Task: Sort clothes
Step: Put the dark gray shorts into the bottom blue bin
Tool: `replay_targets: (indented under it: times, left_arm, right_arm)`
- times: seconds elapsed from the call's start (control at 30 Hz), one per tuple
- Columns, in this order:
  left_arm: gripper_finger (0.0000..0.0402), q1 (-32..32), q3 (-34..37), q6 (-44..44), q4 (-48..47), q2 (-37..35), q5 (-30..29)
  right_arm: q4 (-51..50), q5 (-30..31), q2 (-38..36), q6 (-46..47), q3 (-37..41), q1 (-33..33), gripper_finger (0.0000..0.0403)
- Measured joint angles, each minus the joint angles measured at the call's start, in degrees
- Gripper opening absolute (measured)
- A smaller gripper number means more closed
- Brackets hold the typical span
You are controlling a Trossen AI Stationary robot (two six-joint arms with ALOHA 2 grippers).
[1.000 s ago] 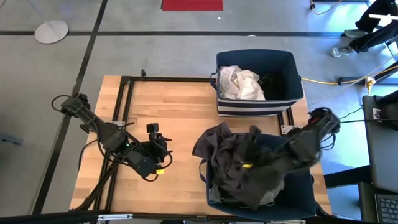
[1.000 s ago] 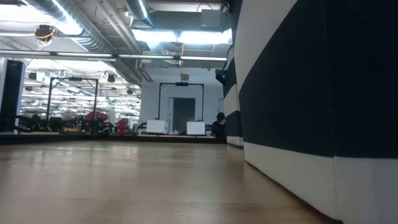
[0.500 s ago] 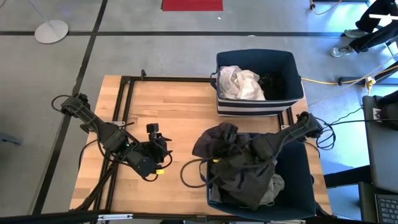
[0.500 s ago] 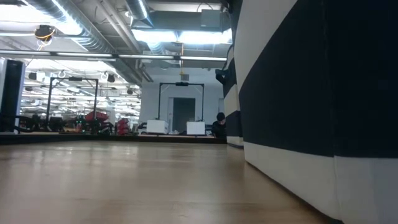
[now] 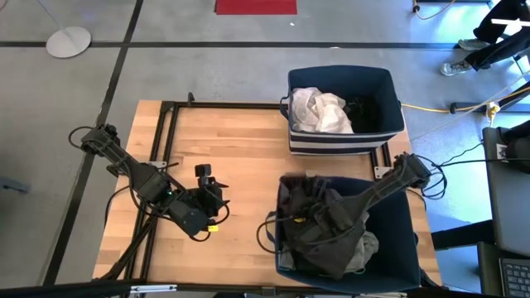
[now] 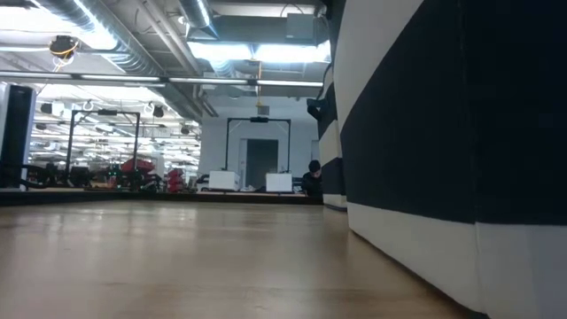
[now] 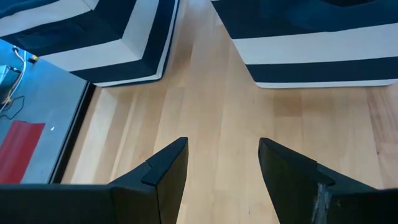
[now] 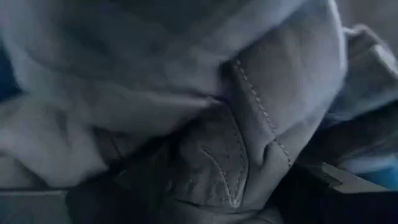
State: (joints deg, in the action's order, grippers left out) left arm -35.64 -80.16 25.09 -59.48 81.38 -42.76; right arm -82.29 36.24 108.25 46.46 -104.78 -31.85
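Observation:
A heap of charcoal grey and black clothes (image 5: 327,236) lies in the near navy bin (image 5: 397,240), with a bit of light grey cloth (image 5: 365,248) at its right side. My right gripper (image 5: 319,215) reaches in from the table's right, sunk in the heap's top; its wrist view is filled by grey stitched fabric (image 8: 249,124). A white garment (image 5: 319,110) lies in the far navy bin (image 5: 389,83). My left gripper (image 5: 220,199) rests open and empty over the table's left half, pointing at the bins (image 7: 222,144).
The two striped bins stand one behind the other on the table's right half; the near bin's wall fills the low view's right side (image 6: 443,133). Bare wood (image 5: 240,141) lies between my left arm and the bins. A dark loop (image 5: 267,233) hangs at the near bin's left rim.
My right arm has come down from above the near bin into the heap. The charcoal garment, which hung over the bin's left rim onto the table, has drawn back and now lies bunched within the bin.

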Motion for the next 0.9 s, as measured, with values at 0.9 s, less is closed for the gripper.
replay_targets:
  times: [0.9]
  left_arm:
    - [0.0187,0.1,3.3,-2.3,3.5,-1.0,0.0]
  right_arm:
    - [17.3,-8.0,-7.9,-3.5,11.5,-1.0,0.0253]
